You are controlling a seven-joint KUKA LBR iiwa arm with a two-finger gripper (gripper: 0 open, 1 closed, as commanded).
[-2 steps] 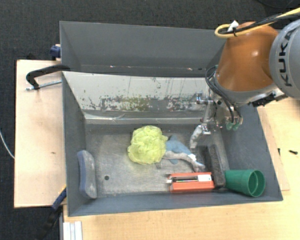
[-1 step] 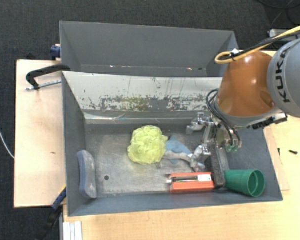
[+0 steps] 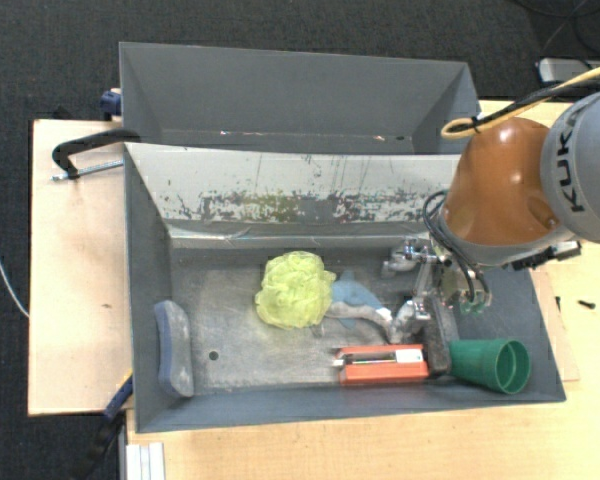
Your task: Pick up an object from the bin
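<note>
My gripper (image 3: 420,303) hangs low over the right part of the bin floor, under the arm's orange cover. Just left of it lies a small pale blue thing (image 3: 352,296) with a white end pointing toward the gripper. Below the gripper, along the bin's front wall, rests a flat orange and red tool (image 3: 382,366) with a dark end at its right. A green plastic cup (image 3: 492,364) lies on its side in the front right corner, right of that tool. A crumpled yellow-green ball (image 3: 295,288) sits at mid floor, touching the blue thing.
A grey-blue oblong thing (image 3: 172,346) leans against the bin's left wall near the front. The bin's back wall rises steeply behind the gripper. Bare floor lies between the ball and the left wall.
</note>
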